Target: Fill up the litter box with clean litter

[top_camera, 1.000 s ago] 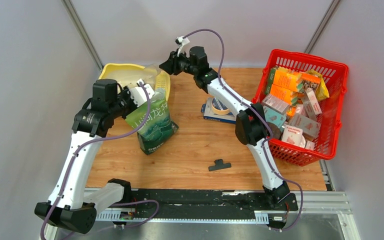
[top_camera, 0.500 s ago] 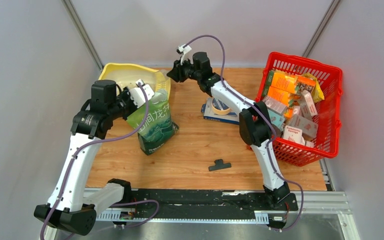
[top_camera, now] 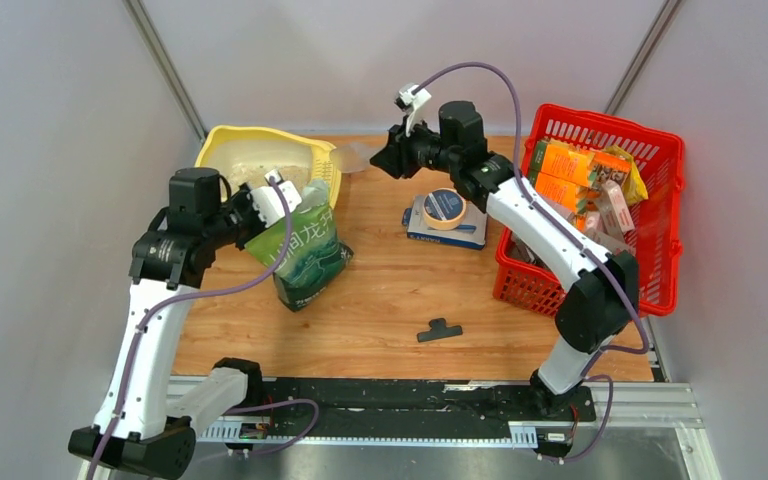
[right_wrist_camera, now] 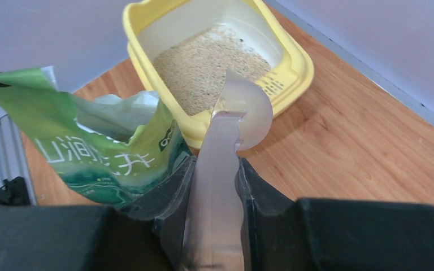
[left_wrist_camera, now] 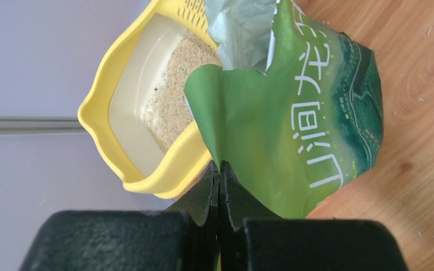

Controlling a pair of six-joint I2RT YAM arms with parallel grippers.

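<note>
From the top view, the litter box (top_camera: 222, 143) stands at the far left corner of the table (top_camera: 390, 290), and clean litter (top_camera: 260, 172) already lies inside it as a pale sandy layer. The green pouch (top_camera: 305, 250) stands upright just beside the box with its top torn open; the left gripper (top_camera: 278, 195) is clenched on its upper edge. The right gripper (top_camera: 385, 160) hovers right of the box and grasps a translucent scoop (top_camera: 353, 157). In the left wrist view the fingers (left_wrist_camera: 206, 192) are pressed together on the pouch's (left_wrist_camera: 294, 113) torn flap. The litter (left_wrist_camera: 175, 84) covers only one part of the floor, and the other part shows bare pale plastic. In the right wrist view the jaws clamp the scoop's (right_wrist_camera: 243, 107) flat handle; whether it carries any granules I cannot tell. I judge the filling as partly done: more litter must go in and be spread evenly, and how much the pouch holds is hidden.
</note>
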